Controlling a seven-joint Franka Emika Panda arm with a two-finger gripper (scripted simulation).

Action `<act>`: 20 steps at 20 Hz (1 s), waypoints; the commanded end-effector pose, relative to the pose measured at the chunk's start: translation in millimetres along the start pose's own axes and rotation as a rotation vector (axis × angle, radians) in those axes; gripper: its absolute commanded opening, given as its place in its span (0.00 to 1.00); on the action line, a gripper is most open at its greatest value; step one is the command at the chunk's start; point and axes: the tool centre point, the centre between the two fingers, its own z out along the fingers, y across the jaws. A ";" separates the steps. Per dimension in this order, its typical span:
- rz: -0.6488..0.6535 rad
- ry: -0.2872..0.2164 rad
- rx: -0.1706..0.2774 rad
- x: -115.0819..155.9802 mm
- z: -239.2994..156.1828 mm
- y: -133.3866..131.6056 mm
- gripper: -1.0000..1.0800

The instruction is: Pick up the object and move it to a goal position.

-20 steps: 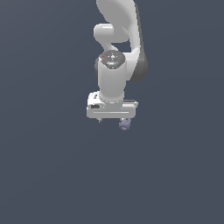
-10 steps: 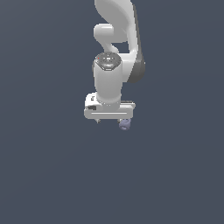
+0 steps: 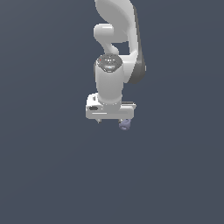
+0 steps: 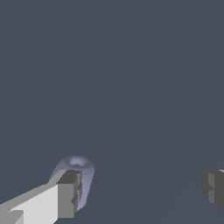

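Note:
The object is a small lavender-blue rounded lump with a dark hollow on top. In the exterior view it sits just under the white gripper's end on the exterior view's right. The gripper points down over the flat grey floor and is open and empty. In the wrist view the object lies close against one grey fingertip, partly hidden by it. The other fingertip is far off across a wide gap. The gripper holds nothing between its jaws.
A plain dark grey-blue floor fills both views. The white arm rises above the gripper toward the top of the exterior view. No other objects or goal marker show.
The gripper has come down slightly toward the floor. The object has not moved, and the jaws remain open.

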 end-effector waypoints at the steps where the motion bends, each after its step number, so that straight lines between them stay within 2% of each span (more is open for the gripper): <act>1: 0.013 -0.001 0.001 -3.2 5.4 -6.9 0.96; 14: 0.150 -0.005 0.009 -41.5 54.8 -67.5 0.96; 20: 0.194 -0.007 0.010 -56.1 69.0 -84.5 0.96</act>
